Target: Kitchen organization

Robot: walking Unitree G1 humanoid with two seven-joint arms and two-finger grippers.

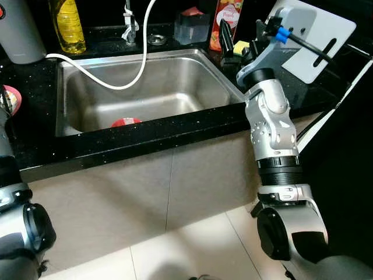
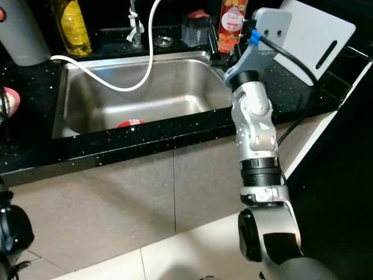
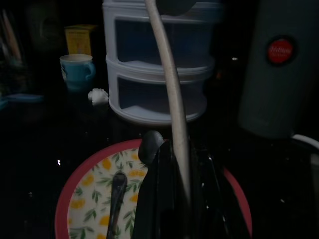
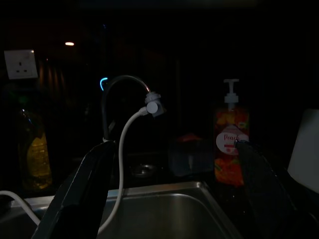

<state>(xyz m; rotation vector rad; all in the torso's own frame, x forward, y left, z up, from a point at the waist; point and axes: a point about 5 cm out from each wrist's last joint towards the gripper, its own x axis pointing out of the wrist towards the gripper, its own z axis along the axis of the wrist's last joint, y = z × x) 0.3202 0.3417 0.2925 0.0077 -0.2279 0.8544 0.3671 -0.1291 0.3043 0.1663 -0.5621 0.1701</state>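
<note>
- You are looking down at a stainless steel sink [image 1: 175, 87] set into a black speckled counter [image 1: 116, 143]; every place below is given from that sink.
- Inside the sink, against its near wall, lies a red round item [image 1: 125, 122], partly hidden by the counter edge.
- A white hose [image 1: 105, 79] runs from the tap [image 4: 124, 84] behind the sink, loops down into the basin, and goes out over its left rim.
- Behind the sink's left corner stands a yellow bottle of oil [image 1: 69, 24], and further left a grey canister [image 1: 20, 29].
- Behind the sink's right corner sit a small clear container with a red top [image 1: 191, 26] and an orange pump bottle of soap [image 4: 231, 149].
- To the right of the sink a white cutting board [image 1: 317, 41] stands upright on the counter.
- Your right gripper [image 4: 169, 199] hovers over the sink's right rim, pointing toward the tap. Its two black fingers [image 4: 79, 194] are spread wide apart, released, with nothing between them.
- Your left gripper [image 3: 174, 199] is left of the sink, above a red-rimmed plate with a leaf and flower pattern [image 3: 89, 199]. Its fingers are clenched on a long pale handle [image 3: 169, 99] that stands up from them.
- A dark spoon [image 3: 117, 199] rests on the plate.
- Beyond the plate are a white drawer unit [image 3: 159, 74], a blue mug [image 3: 77, 69] and the grey canister.
</note>
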